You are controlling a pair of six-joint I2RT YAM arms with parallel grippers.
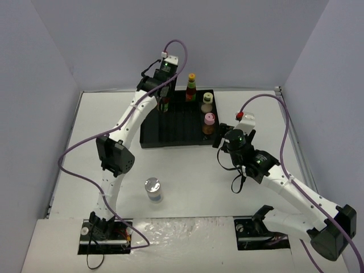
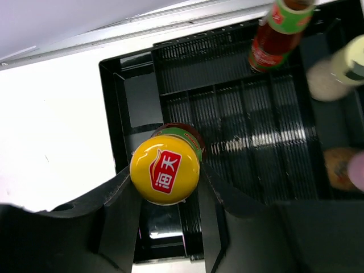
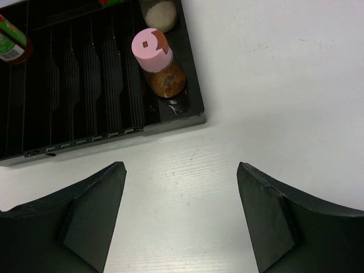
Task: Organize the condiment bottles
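My left gripper point(image 2: 165, 177) is shut on a slim dark red bottle with a yellow cap point(image 2: 165, 169), held upright over the back left part of the black ridged tray point(image 2: 136, 102). From above, that gripper point(image 1: 164, 100) sits at the tray's far left corner. A second slim red bottle point(image 1: 191, 86) stands at the tray's back. A cream yellow-capped bottle point(image 1: 207, 102) and a pink-capped bottle point(image 1: 209, 123) stand along its right side. A clear silver-capped jar point(image 1: 153, 190) stands on the table in front. My right gripper point(image 3: 181, 187) is open over bare table, just off the tray's near right corner.
The tray point(image 1: 170, 128) lies at the middle back of the white table. Grey walls close in the table on three sides. My right arm point(image 1: 284, 182) stretches across the right front. The left arm's purple cable point(image 1: 74, 153) loops out over the left side.
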